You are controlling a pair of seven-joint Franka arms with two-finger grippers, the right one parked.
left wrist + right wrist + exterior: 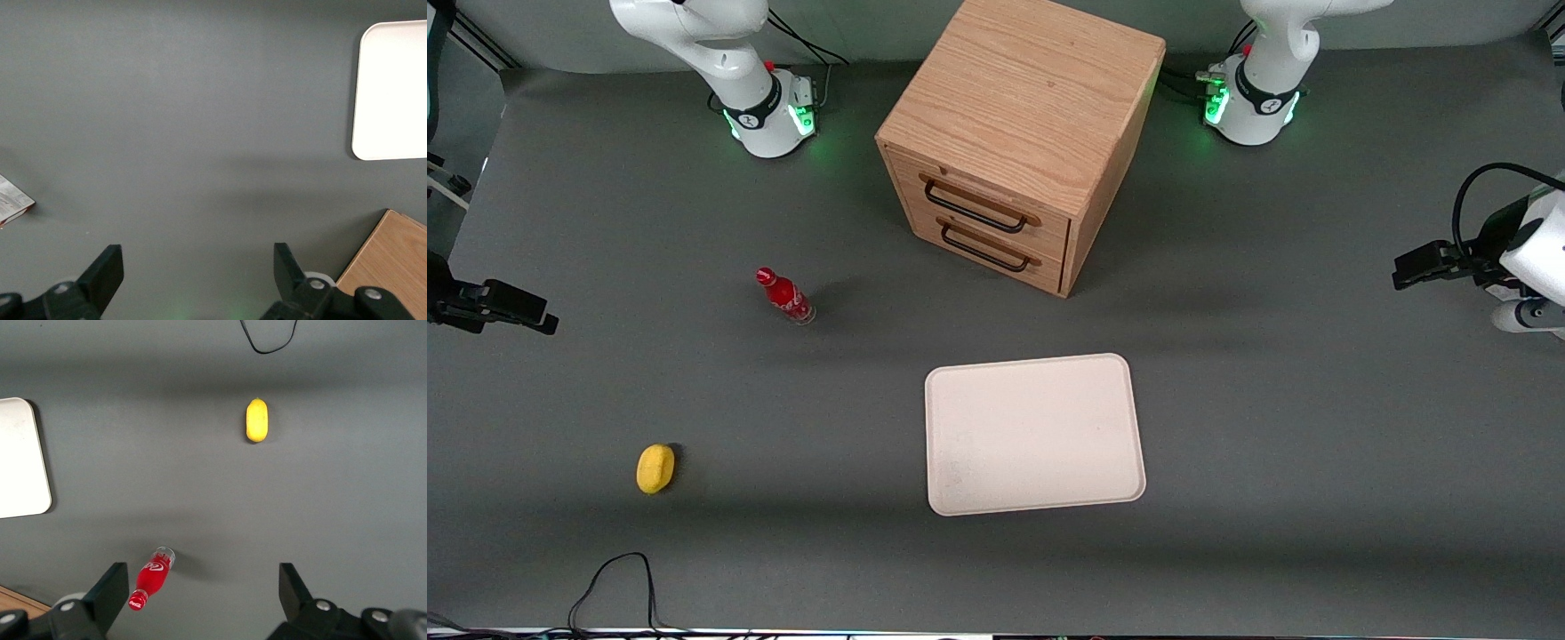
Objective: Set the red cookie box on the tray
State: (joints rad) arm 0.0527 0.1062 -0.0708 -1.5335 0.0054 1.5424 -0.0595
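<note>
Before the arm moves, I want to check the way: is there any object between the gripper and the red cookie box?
Nothing visible. In the left wrist view, the gripper hangs with open jaws over bare mat, and only a corner of the red cookie box shows at the frame's edge. The tray lies apart.

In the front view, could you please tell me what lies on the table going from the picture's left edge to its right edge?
Yellow object → red bottle → wooden cabinet and, nearer the camera, the tray → the open gripper above the working arm's end.
</note>
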